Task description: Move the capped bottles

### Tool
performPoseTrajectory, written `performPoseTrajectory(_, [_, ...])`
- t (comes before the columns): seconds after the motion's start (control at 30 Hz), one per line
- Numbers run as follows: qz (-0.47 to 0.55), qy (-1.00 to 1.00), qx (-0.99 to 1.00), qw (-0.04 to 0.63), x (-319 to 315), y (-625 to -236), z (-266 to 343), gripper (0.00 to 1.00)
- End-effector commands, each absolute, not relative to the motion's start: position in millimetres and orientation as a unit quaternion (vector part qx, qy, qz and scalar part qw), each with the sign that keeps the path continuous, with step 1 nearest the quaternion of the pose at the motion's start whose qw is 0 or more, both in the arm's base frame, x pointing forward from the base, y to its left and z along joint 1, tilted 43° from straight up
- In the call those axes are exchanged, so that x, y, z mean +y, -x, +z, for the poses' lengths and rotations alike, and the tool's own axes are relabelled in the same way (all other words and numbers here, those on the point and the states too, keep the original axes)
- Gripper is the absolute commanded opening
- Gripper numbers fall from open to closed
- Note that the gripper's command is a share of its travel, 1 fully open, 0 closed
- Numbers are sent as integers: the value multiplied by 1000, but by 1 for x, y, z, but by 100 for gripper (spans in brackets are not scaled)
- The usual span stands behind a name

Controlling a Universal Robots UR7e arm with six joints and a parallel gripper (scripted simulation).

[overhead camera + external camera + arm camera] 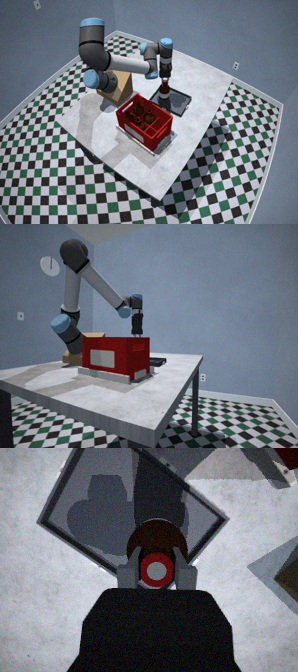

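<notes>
My gripper [165, 79] [156, 557] is shut on the neck of a brown capped bottle [164, 91] [161, 539] with a red cap [156, 570]. The bottle hangs upright over the near left part of the dark tray [181, 106] [65, 503]; I cannot tell whether its base touches the tray. In the exterior view the gripper [137, 335] sits just behind the red crate [157, 134] [115, 355], which hides the bottle. Several brown bottles [149, 116] [138, 109] stand in the crate's left cells; their necks look open.
A tan box [119, 88] [76, 356] holds the arm's base behind the crate. The crate rests on pale rails [105, 375]. The tray's edge [157, 361] shows right of the crate. The table's right edge [210, 126] is near the tray.
</notes>
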State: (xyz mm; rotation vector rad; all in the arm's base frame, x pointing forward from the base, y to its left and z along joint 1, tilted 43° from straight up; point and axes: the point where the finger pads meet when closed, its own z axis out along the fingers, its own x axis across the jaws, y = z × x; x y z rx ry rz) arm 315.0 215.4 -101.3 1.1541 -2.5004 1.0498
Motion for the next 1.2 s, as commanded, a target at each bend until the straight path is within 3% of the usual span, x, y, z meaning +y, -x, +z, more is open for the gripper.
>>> performPoseTrajectory(0.0, [354,-390,-845,96,215,-315,-102,0])
performPoseTrajectory(0.1, [354,-390,-845,96,215,-315,-102,0])
performPoseTrajectory(0.13, [354,-390,-845,96,215,-315,-102,100])
performPoseTrajectory(1.17, [354,-390,-845,96,215,-315,-102,100])
